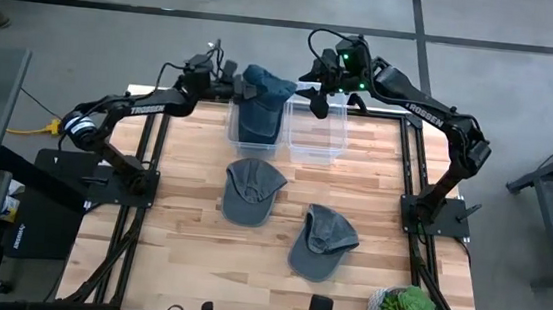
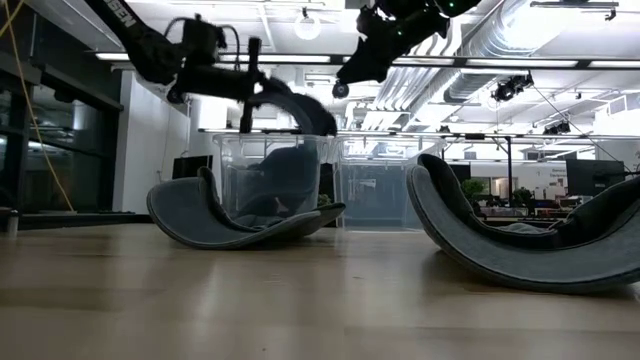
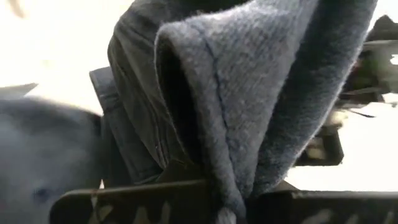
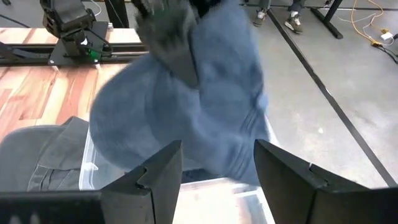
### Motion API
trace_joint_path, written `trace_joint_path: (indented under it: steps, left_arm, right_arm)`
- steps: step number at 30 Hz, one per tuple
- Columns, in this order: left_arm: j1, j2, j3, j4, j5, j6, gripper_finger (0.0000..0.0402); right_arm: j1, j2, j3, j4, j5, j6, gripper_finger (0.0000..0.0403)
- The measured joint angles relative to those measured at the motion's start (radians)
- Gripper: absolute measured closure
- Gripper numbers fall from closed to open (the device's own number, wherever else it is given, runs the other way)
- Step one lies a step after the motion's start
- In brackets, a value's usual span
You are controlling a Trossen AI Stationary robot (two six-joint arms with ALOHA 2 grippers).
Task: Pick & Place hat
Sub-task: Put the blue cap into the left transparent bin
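A blue hat (image 1: pixel 268 86) hangs over the left clear bin (image 1: pixel 238 137) at the table's far edge, with my left gripper (image 1: pixel 236 87) shut on it. The same blue hat (image 4: pixel 205 106) fills the right wrist view. A dark hat (image 1: pixel 257 123) lies inside that bin. My right gripper (image 4: pixel 217 171) stands open above the right clear bin (image 1: pixel 316 138), just right of the blue hat and touching nothing. Two grey hats (image 1: pixel 250 189) (image 1: pixel 321 241) lie crown-down on the wooden table. My left gripper pinches a fold of the blue hat's cloth (image 3: pixel 231 186) between its two fingers, at the hat's left side. The fingers come in level from the table's left. The hat (image 2: pixel 292 106) hangs beyond the fingers, clear above the bin's rim.
A potted plant (image 1: pixel 406 309) stands at the near right corner. The two clear bins sit side by side at the far edge. The grey hats (image 2: pixel 235 215) (image 2: pixel 520 235) take up the table's middle; bare wood lies toward the near left.
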Motion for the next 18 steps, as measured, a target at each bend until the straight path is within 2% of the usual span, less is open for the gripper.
trace_joint_path:
  steps: [4, 8, 12, 18]
  left_arm:
    - [-0.004, 0.020, -0.003, -0.017, -0.010, 0.012, 0.0386]
    - [-0.003, 0.019, -0.001, -0.035, -0.015, 0.097, 0.0348]
    - [-0.003, 0.019, -0.001, -0.032, -0.015, 0.146, 0.0285]
    - [-0.002, 0.019, -0.001, -0.038, -0.014, 0.223, 0.0162]
  right_arm:
    - [-0.006, 0.000, 0.000, -0.015, 0.000, 0.000, 0.0210]
    - [-0.013, 0.000, 0.000, -0.038, 0.004, -0.011, 0.0210]
    - [-0.019, 0.000, 0.000, -0.051, 0.012, -0.019, 0.0210]
    - [-0.019, 0.000, 0.000, -0.053, 0.014, -0.019, 0.0210]
